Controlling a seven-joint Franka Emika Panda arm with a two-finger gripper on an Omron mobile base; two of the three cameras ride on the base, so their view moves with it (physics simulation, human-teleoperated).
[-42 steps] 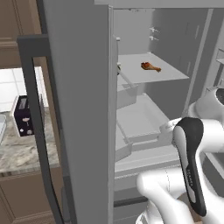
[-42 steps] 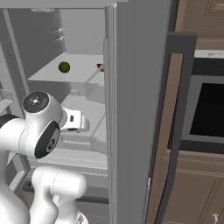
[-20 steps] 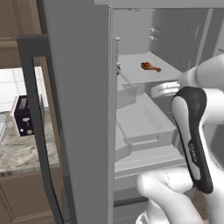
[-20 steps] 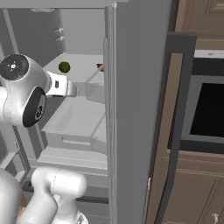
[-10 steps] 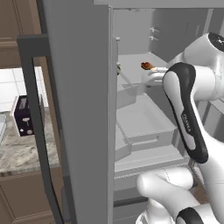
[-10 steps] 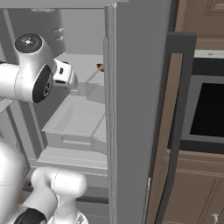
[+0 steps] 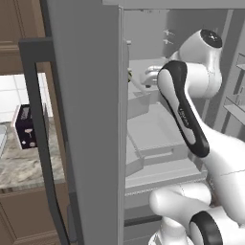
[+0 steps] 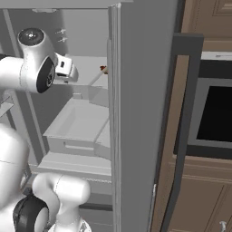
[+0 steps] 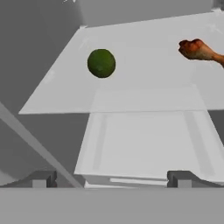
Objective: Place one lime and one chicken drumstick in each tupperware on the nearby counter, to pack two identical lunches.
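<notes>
In the hand view, a green lime [image 9: 101,63] lies on the white fridge shelf [image 9: 144,87], left of centre. A brown chicken drumstick [image 9: 199,49] lies on the same shelf at the far right, partly cut off by the frame edge. My gripper [image 9: 112,179] is open, level with the shelf front and short of both, holding nothing. In the right base view the hand [image 8: 67,69] is raised to shelf height, and the drumstick [image 8: 103,69] peeks out beside the door edge. The counter [image 7: 19,167] lies left of the fridge. The edge of a tupperware is in view on the counter, at the far left of the left base view.
The open fridge door [image 7: 86,119] stands between the arm and the counter. A pulled-out white drawer [image 8: 77,124] sits below the shelf. A dark printed box stands on the counter. A built-in oven [image 8: 213,113] is right of the fridge.
The arm has swung up from drawer height to shelf height, bringing the hand in front of the shelf. The gripper stayed open; lime and drumstick have not moved.
</notes>
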